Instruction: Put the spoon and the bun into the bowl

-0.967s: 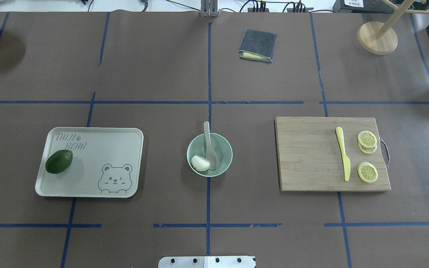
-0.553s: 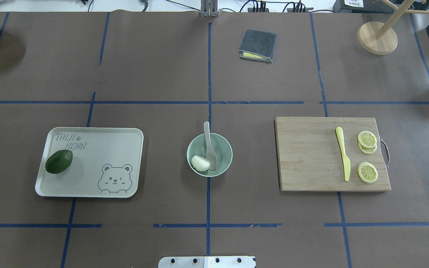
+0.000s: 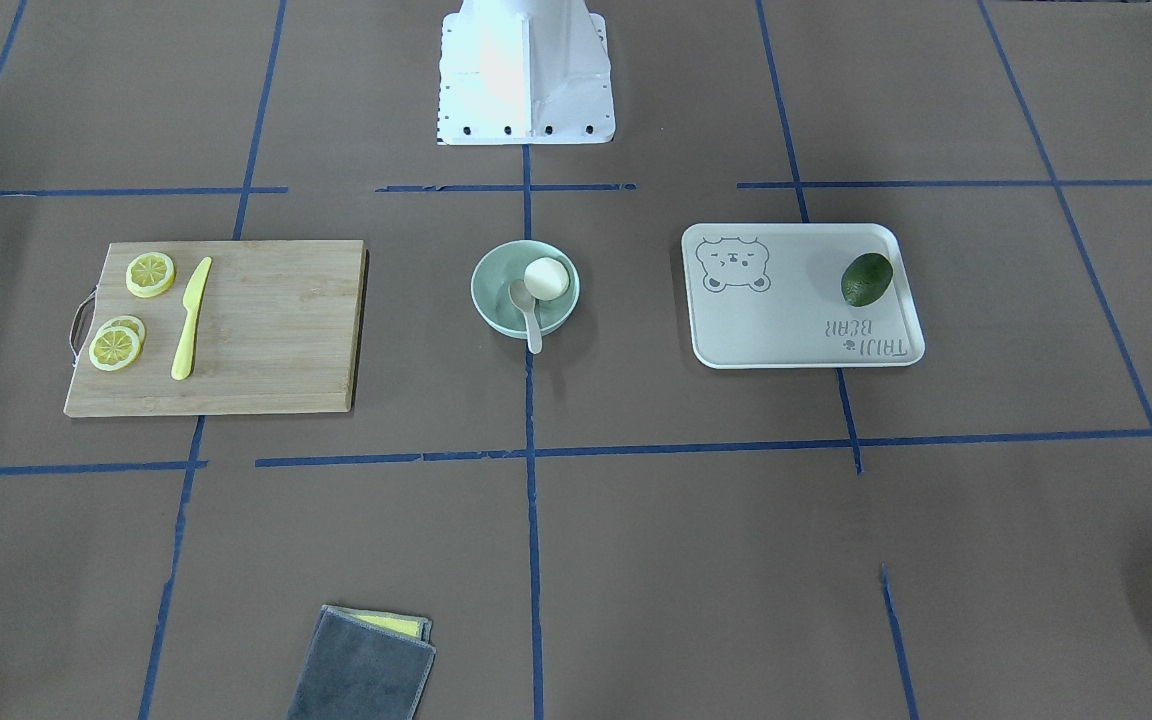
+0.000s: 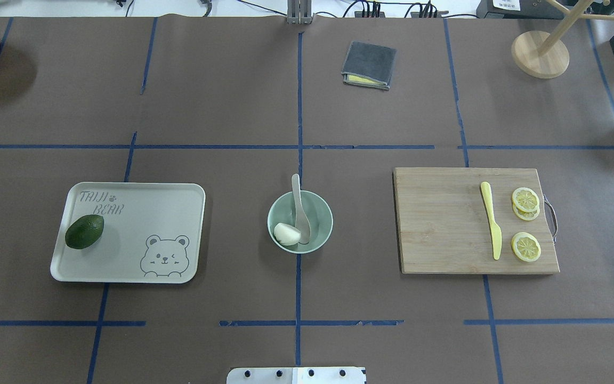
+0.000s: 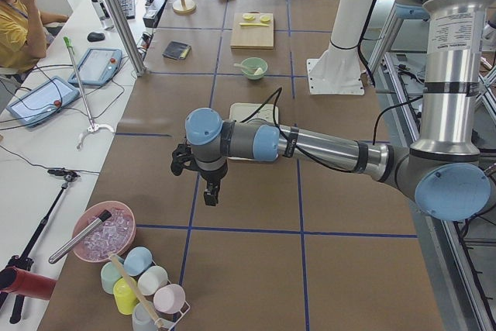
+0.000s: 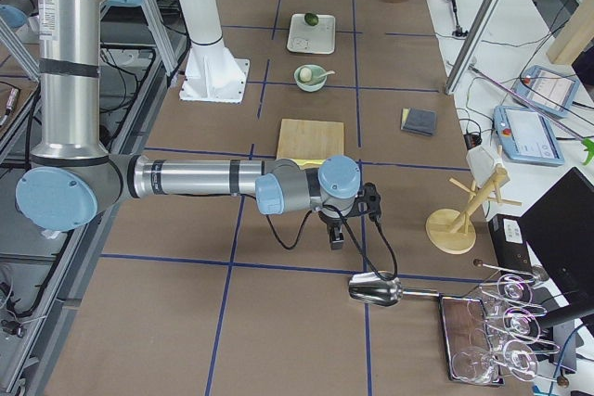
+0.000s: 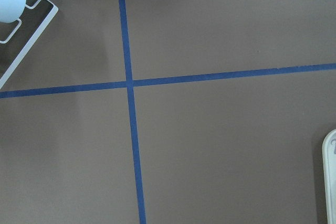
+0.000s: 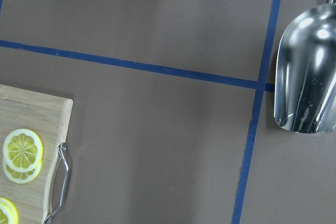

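Observation:
The mint-green bowl [image 4: 318, 230] stands at the table's centre. The white bun [image 4: 287, 233] lies inside it on the near-left side. The off-white spoon [image 4: 299, 205] rests in the bowl, scoop down and handle over the far rim. The front-facing view shows the same bowl [image 3: 494, 300], bun [image 3: 546, 278] and spoon [image 3: 529, 318]. My left gripper [image 5: 211, 191] hangs over bare table far off to the left. My right gripper [image 6: 335, 240] hangs far off to the right past the board. Both show only in side views, so I cannot tell whether they are open or shut.
A cream bear-print tray [image 4: 126, 250] with an avocado [image 4: 84, 231] lies left of the bowl. A cutting board [image 4: 440, 224] with a yellow knife [image 4: 491, 218] and lemon slices [image 4: 525, 200] lies right. A grey cloth [image 4: 369, 64], wooden stand [image 4: 540, 53] and metal scoop [image 8: 307, 72] sit further out.

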Robot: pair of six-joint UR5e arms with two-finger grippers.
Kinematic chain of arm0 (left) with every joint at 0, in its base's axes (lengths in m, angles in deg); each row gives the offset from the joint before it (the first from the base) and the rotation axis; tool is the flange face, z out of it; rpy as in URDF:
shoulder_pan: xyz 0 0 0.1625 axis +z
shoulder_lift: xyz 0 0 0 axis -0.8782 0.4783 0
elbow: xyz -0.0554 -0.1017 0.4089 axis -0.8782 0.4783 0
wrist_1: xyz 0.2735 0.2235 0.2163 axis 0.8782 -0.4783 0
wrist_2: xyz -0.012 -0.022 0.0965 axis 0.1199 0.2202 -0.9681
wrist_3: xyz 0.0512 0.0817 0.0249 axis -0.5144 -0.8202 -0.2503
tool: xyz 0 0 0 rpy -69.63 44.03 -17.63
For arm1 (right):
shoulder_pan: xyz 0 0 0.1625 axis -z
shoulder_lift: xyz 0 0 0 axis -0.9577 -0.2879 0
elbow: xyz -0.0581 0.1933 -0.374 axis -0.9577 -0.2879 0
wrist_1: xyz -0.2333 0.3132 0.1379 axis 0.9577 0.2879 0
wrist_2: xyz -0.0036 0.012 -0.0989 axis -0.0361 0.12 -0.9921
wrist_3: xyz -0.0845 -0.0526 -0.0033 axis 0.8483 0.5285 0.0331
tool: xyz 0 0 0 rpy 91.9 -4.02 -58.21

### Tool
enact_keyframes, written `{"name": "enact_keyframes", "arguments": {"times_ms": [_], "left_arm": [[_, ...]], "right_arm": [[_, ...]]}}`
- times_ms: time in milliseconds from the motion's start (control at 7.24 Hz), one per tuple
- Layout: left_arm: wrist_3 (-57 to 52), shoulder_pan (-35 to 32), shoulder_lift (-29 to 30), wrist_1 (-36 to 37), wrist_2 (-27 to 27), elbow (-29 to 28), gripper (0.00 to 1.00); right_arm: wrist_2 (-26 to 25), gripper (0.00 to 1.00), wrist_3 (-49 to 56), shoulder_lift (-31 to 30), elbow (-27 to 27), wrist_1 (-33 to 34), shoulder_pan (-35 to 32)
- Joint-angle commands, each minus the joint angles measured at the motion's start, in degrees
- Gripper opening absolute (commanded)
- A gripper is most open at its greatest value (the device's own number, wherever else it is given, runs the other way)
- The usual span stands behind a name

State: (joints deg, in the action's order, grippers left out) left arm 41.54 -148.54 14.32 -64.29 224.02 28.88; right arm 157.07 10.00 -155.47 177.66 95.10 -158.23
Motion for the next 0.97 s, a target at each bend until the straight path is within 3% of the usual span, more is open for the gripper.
{"name": "enact_keyframes", "arguments": {"times_ms": [0, 553, 829], "left_arm": [[-6.71, -0.33, -0.8, 0.19, 1.08, -4.68, 1.0], [-6.38, -0.33, -1.06, 0.1, 1.61, -4.18, 1.0], [-6.38, -0.33, -0.54, -0.08, 2.4, -4.53, 1.0]], "right_arm": [[-0.34, 1.0, 0.62, 0.13, 0.37, 1.25, -0.38], [-0.08, 1.0, 3.16, 1.1, 1.24, 4.06, -0.91], [-0.43, 1.0, 3.43, 1.45, 4.92, 9.34, -0.39]]}}
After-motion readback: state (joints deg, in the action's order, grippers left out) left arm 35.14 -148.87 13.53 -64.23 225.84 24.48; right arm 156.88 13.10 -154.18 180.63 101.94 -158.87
